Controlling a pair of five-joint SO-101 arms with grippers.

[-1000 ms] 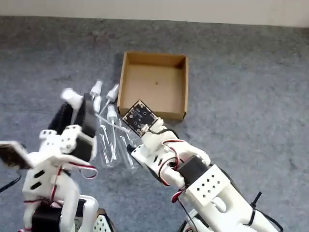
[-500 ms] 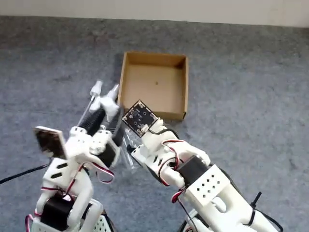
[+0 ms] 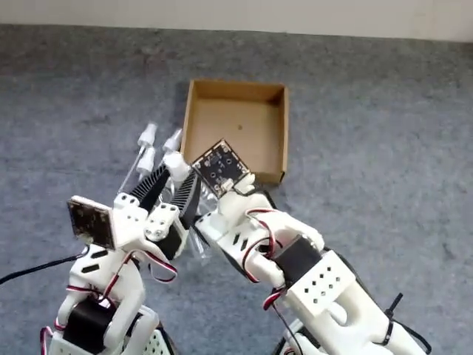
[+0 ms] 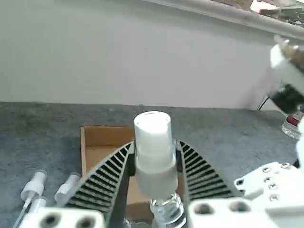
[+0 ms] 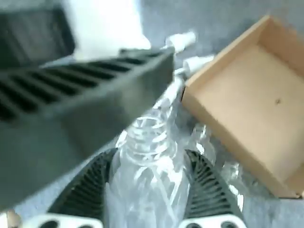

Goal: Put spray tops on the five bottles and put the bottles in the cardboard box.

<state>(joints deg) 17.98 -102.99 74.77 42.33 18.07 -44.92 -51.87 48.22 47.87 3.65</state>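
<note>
Pinching a white spray top (image 4: 153, 137) in the left end effector (image 4: 153, 148), just above the open neck of a clear bottle (image 5: 145, 190) — gripped by the right end effector (image 5: 149, 159). Just near-left of the cardboard box (image 3: 235, 90), with loose spray tops (image 3: 148, 136) farther left.

bottle (image 5: 145, 190): clear glossy plastic | spray top (image 4: 153, 142): smooth white plastic | box (image 3: 236, 126): matt cardboard

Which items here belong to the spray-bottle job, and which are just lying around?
Job: spray top in left gripper; bottle in right gripper; loose spray tops; spare bottles; cardboard box.
Not job: black cable; grey table cover.
</note>
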